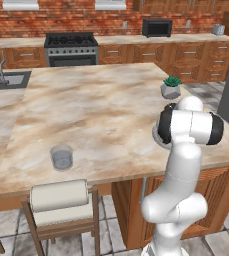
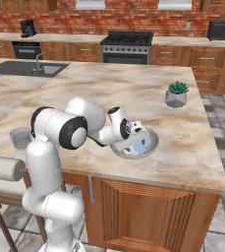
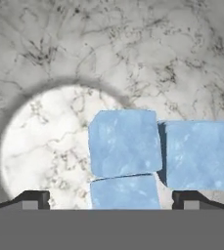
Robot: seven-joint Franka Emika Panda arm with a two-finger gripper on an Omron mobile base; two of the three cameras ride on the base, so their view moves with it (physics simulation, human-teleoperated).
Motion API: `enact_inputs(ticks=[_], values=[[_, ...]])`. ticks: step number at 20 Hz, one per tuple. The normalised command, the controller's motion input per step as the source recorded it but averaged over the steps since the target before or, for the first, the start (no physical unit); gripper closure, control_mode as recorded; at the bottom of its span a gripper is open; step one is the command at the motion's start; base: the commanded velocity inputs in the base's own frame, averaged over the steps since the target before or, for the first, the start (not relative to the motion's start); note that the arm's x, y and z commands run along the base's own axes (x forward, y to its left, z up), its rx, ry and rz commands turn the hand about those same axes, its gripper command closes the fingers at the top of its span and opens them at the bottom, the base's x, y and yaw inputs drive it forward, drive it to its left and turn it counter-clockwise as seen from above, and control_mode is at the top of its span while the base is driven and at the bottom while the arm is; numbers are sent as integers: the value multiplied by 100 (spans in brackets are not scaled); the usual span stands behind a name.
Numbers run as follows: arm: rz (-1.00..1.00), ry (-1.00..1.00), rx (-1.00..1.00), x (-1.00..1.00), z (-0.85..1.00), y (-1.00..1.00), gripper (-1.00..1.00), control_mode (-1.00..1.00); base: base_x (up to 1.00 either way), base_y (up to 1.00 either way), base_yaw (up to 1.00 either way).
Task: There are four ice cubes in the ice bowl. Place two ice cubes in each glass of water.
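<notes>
My gripper reaches down into the ice bowl, a wide shallow whitish-grey bowl near the counter's front edge. In the hand view the open gripper hangs just above the bowl's white floor, with three light-blue ice cubes packed together: one in the middle, one to its right, and one lying between the fingertips. Nothing is gripped. The cubes show as a pale blue patch beside the hand. One glass of water stands well to the left, near the front edge.
A small grey pot with a green plant stands beyond the bowl on the right. A stool with a rolled cushion back sits below the counter's front edge. A sink lies at the far left.
</notes>
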Motion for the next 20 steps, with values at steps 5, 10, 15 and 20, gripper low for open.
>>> enact_inputs(ticks=[5,10,15,20], values=[[0,0,0,7,-13,-24,-100,-100,0,0,0],[-4,0,0,0,-8,-26,-100,-100,0,0,0],[-3,5,0,0,-24,-13,100,-100,0,0,0],[-1,13,0,1,-26,-6,100,-100,0,0,0]])
